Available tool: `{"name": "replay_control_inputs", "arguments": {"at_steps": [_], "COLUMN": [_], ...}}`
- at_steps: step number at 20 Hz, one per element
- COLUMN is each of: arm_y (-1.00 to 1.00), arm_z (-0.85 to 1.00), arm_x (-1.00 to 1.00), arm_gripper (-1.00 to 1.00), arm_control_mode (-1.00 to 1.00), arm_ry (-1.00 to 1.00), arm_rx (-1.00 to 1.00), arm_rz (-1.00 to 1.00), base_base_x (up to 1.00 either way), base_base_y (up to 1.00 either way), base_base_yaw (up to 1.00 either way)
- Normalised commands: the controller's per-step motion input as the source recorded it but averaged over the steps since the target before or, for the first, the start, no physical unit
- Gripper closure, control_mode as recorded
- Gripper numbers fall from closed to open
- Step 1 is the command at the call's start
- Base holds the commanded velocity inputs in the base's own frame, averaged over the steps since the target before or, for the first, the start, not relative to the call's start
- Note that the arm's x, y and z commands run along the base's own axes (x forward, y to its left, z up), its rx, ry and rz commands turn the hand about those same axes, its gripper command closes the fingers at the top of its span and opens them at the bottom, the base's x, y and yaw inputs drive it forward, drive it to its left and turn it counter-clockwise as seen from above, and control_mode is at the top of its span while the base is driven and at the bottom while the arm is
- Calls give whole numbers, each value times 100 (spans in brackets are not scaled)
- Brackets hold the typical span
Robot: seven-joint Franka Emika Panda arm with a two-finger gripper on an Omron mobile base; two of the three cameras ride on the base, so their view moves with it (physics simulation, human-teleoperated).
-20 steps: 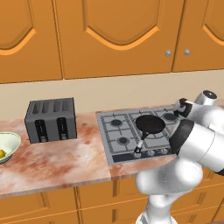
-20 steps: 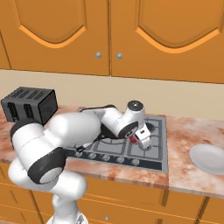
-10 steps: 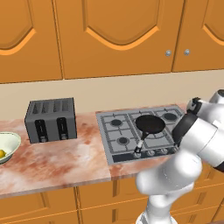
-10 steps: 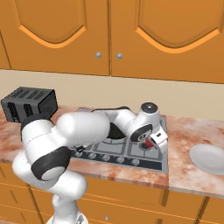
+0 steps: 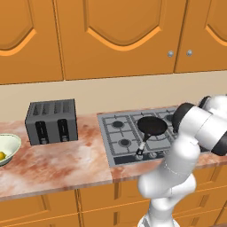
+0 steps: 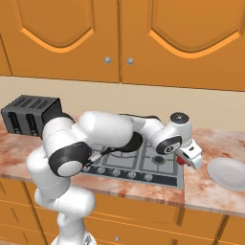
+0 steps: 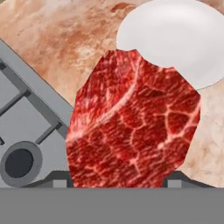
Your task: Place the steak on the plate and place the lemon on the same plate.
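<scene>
Here, the gripper point(image 6: 185, 158) hangs over the right edge of the stove point(image 6: 158, 165), carrying the steak point(image 7: 133, 122). In the hand view the red slab sits directly between the two fingertips, whose dark tips show at either side of its lower edge; the jaws stand fairly wide, closed on the meat. Beyond the steak lies the white plate point(image 7: 175, 35) on the marbled counter point(image 7: 57, 30). The lemon point(image 5: 2, 155) rests in the pale bowl point(image 5: 11, 144), far to the left beside the toaster point(image 5: 51, 120). A black frying pan point(image 5: 152, 126) sits on the stove.
</scene>
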Motion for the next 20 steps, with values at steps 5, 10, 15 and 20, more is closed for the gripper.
{"name": "replay_control_inputs", "arguments": {"at_steps": [5,10,15,20], "arm_y": [-78,-68,-53,-40], "arm_z": [-4,-1,-3,-12], "arm_x": [-4,3,25,25], "arm_gripper": [100,100,100,100], "arm_control_mode": [-100,-100,-100,-100], "arm_ry": [0,0,0,0], "arm_rx": [0,0,0,8], "arm_rz": [-2,-7,-5,0], "base_base_x": [0,0,0,0], "base_base_y": [0,0,0,0], "base_base_yaw": [0,0,0,0]}}
